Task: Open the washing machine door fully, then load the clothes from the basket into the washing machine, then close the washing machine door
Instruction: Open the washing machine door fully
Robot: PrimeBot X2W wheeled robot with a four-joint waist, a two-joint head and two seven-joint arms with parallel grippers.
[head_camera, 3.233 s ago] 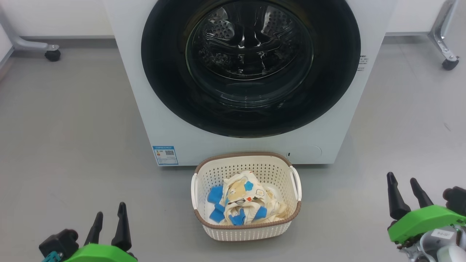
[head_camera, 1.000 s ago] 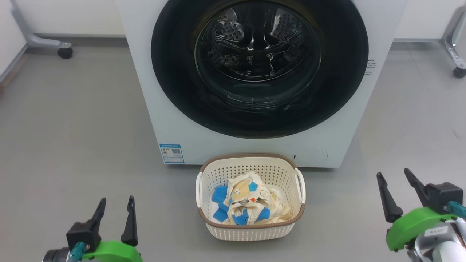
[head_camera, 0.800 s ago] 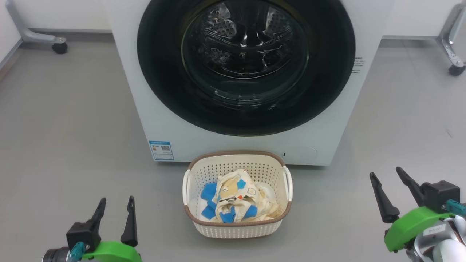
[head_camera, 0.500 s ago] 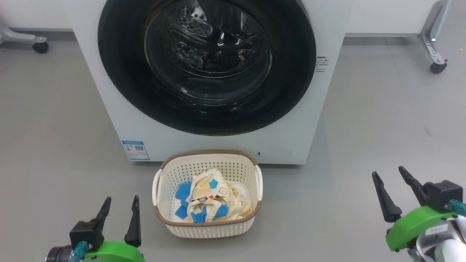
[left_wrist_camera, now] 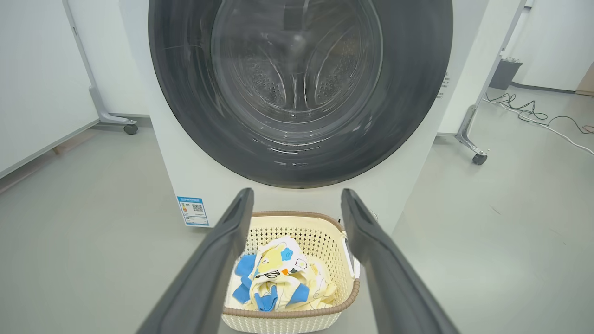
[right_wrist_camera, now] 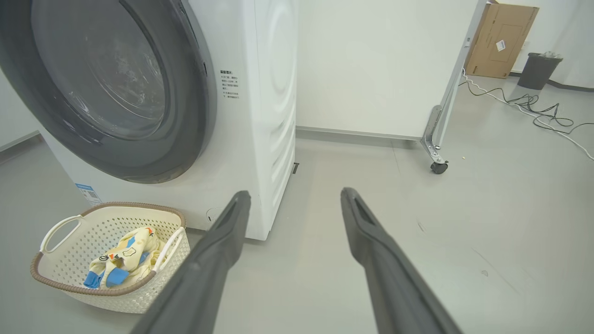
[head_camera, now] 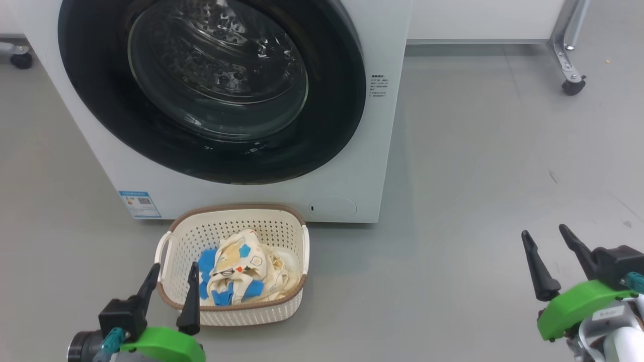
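The white washing machine point(head_camera: 352, 166) stands at the upper left of the head view, its black-rimmed glass door point(head_camera: 216, 85) shut flat against the front. On the floor before it sits the cream basket point(head_camera: 236, 314) holding pale-yellow clothes point(head_camera: 241, 271) with blue patches. My left gripper point(head_camera: 173, 269) hangs open just in front of the basket's near rim, nothing between its fingers. My right gripper point(head_camera: 543, 234) is open far to the right over bare floor. The left wrist view looks at the door point(left_wrist_camera: 301, 88) and basket point(left_wrist_camera: 297, 320); the right wrist view shows the machine's right side point(right_wrist_camera: 274, 116).
A wheeled metal frame leg point(head_camera: 568, 75) stands at the back right, another caster point(head_camera: 20, 59) at the far left. Cables point(right_wrist_camera: 533, 104), a cardboard box point(right_wrist_camera: 501, 39) and a dark bin point(right_wrist_camera: 536, 69) lie beyond the right side. Grey floor spreads to the machine's right.
The whole head picture has slid left, so the camera has turned to the right. Both grippers stay open and keep roughly their places in the picture.
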